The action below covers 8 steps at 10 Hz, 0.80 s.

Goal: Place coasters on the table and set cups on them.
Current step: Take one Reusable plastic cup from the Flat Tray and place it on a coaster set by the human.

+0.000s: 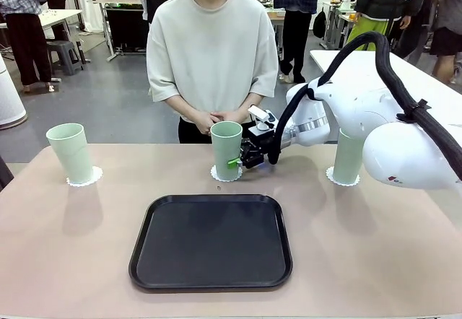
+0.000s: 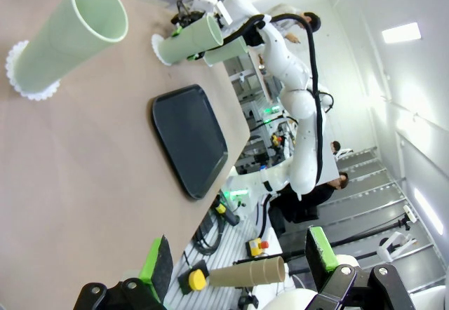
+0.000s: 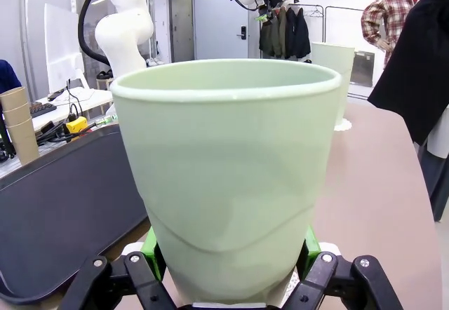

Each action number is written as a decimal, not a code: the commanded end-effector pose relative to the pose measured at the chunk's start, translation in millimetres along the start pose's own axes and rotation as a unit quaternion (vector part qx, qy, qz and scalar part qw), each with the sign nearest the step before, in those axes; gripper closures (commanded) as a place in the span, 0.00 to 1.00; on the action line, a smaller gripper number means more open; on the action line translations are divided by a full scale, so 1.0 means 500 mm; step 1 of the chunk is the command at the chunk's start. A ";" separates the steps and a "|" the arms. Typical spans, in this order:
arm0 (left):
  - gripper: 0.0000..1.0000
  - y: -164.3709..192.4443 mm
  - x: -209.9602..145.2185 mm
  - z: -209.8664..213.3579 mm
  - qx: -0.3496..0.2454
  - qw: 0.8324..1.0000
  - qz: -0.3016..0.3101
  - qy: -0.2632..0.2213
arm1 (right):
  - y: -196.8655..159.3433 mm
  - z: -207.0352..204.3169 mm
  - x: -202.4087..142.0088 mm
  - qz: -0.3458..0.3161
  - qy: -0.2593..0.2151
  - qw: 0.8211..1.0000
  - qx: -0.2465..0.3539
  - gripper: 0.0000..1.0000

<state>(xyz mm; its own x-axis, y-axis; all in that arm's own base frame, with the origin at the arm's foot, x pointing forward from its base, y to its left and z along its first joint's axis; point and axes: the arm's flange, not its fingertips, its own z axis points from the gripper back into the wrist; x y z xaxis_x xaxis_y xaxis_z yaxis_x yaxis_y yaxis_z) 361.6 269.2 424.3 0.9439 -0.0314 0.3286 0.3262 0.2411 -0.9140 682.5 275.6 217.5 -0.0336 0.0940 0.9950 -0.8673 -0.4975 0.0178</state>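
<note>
- The right tool [image 1: 242,162] is clamped on the middle cup [image 1: 227,149], which stands on its coaster [image 1: 215,175] at the tabletop's [image 1: 72,247] far centre.
- The left tool [image 2: 238,268] hangs with its fingers apart, holding nothing.
- The left cup [image 1: 71,153] and the right cup [image 1: 347,156] stand on coasters at the far corners.
- A black tray [image 1: 211,241] lies near centre.

3 cups [image 1: 226,149], 3 coasters [image 1: 84,177], 1 black tray [image 1: 211,241], 1 table [image 1: 72,261], 1 person [image 1: 211,52]

Matte plastic cups [image 1: 226,149], a satin black tray [image 1: 211,241], smooth beige table [image 1: 72,254].
</note>
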 end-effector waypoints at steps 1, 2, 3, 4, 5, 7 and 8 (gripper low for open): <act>0.00 -0.005 0.004 0.000 0.002 1.000 0.006 -0.011 | -0.014 0.010 0.008 0.005 0.004 1.000 0.011 0.00; 0.00 -0.005 0.004 0.000 0.002 1.000 0.006 -0.011 | -0.015 0.008 0.009 0.005 0.007 1.000 0.012 0.00; 0.00 -0.005 0.004 0.000 0.002 1.000 0.006 -0.011 | -0.016 0.008 0.011 0.004 0.012 1.000 0.014 0.00; 0.00 -0.005 0.004 0.000 0.002 1.000 0.006 -0.011 | -0.016 0.007 0.012 0.002 0.014 1.000 0.015 0.00; 0.00 -0.005 0.004 0.000 0.002 1.000 0.006 -0.011 | -0.017 0.007 0.013 -0.001 0.016 1.000 0.018 0.00; 0.00 -0.005 0.004 0.000 0.002 1.000 0.006 -0.011 | -0.017 0.008 0.014 -0.004 0.021 1.000 0.023 0.00; 0.00 -0.005 0.004 0.000 0.002 1.000 0.006 -0.011 | -0.017 0.011 0.015 -0.008 0.023 0.999 0.022 0.00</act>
<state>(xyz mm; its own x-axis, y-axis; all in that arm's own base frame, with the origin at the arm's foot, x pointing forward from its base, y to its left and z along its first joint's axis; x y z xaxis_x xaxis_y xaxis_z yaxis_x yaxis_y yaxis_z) 361.6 269.2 424.3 0.9439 -0.0314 0.3286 0.3262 0.2411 -0.9140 682.3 276.3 219.5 -0.0519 0.1187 0.9916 -0.8570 -0.5151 0.0168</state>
